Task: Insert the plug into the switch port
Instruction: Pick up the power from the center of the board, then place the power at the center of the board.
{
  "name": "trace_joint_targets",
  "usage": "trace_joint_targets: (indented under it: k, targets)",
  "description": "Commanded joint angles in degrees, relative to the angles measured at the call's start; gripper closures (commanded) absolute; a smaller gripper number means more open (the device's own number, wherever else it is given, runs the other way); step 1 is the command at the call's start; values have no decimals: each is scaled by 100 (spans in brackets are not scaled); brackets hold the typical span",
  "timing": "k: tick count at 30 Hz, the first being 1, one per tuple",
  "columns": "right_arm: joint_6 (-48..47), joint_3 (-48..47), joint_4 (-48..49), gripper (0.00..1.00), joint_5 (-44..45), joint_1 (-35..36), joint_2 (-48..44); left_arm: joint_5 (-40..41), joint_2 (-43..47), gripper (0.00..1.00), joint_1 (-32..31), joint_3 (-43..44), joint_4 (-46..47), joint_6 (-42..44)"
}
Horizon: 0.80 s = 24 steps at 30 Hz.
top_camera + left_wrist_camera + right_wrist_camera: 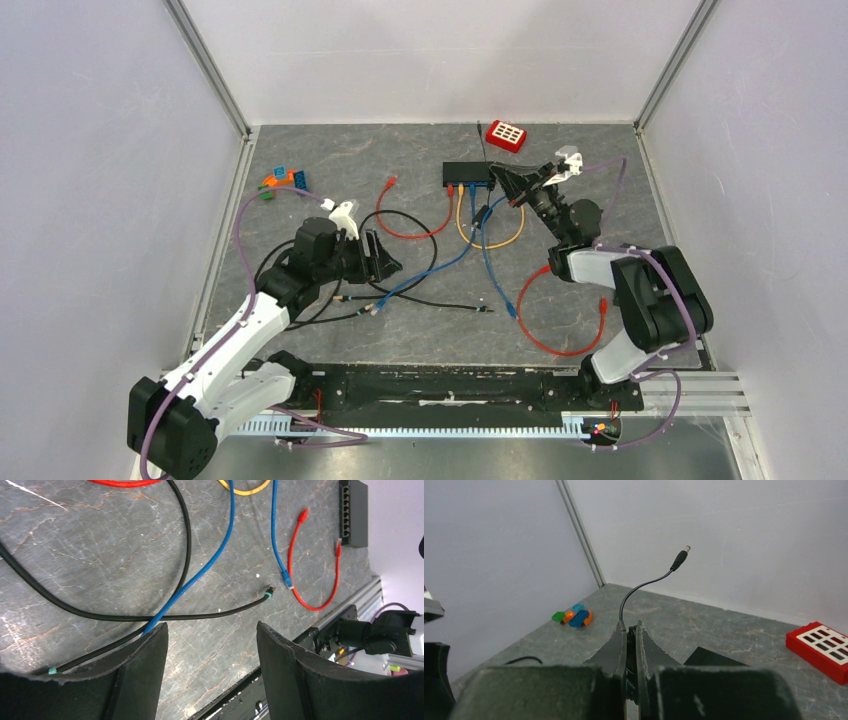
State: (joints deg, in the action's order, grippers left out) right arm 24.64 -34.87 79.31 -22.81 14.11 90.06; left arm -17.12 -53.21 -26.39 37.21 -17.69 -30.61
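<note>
Plain white walls (430, 60) enclose a grey, seemingly marbled tabletop (330, 150).

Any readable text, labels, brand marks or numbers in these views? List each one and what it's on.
No text is readable in any view.
switch: no marking legible, too small to tell.
red box: white grid only, no characters.
toy bricks: plain, no print.
plug lead in the right pincer: no print visible.
</note>
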Motion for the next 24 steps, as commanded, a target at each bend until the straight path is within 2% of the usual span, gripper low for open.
trace_joint_targets:
  k: [1,8,11,17,20,22,24]
  targets:
    - [-477,-204,595,100,-256,39,507,205,40,30,-15,154,-108,-53]
    - [-290,-935,498,100,-904,68,1256,273,-45,30,-15,277,-137,30]
    - [-174,-1106,580,100,-1288,129,1286,287,-155,30,-21,308,-47,34]
    - [-579,-1008,599,100,-2098,209,1050,324,-534,30,-15,676,-10,46]
    - [-1142,-1006,-246,100,-2105,206,565,341,-678,31,-8,981,-94,69]
    - [-1825,-1037,-1282,100,-2077,197,108,328,-738,31,-7,1137,-150,137]
    - [-3083,-1155,-2851,100,-1951,198,-364,309,-759,31,-11,1192,-155,193]
